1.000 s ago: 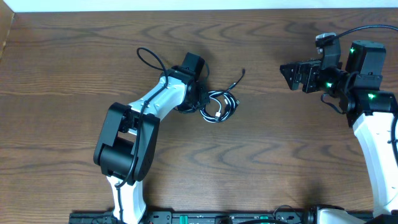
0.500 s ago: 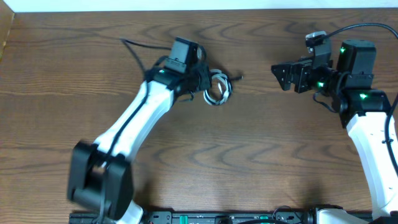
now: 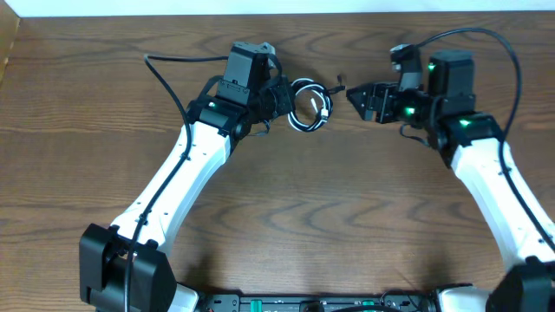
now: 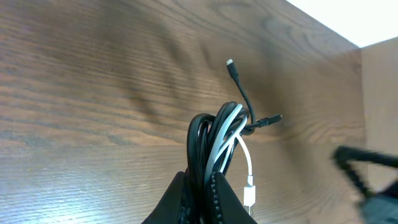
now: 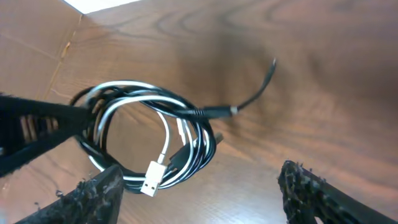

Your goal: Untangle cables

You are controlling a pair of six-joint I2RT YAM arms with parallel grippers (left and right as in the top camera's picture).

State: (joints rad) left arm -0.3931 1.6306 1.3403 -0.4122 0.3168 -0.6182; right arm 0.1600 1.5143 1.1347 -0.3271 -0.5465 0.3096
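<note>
The cables [image 3: 310, 106] are black cords and a white one coiled in a small bundle, held above the wooden table [image 3: 286, 217] near its far edge. My left gripper [image 3: 284, 100] is shut on the bundle's left side. In the left wrist view the coil [image 4: 214, 140] rises from between the left gripper [image 4: 202, 182] fingers. A white USB plug [image 5: 151, 185] hangs from the coil [image 5: 149, 134], and a black loose end [image 5: 261, 87] sticks out to the right. My right gripper [image 3: 354, 94] is open just right of the bundle, its fingers [image 5: 93, 199] still short of the coil.
Cardboard walls stand at the table's left and right ends, well away from the bundle. The left arm's own thick black cable [image 3: 169, 69] loops out toward the back left. The right arm's cable [image 3: 473, 39] arches over its wrist.
My left arm has stretched out and carried the bundle toward the far edge and a little right. The right gripper has moved left up to the bundle, its jaws narrowing slightly.
</note>
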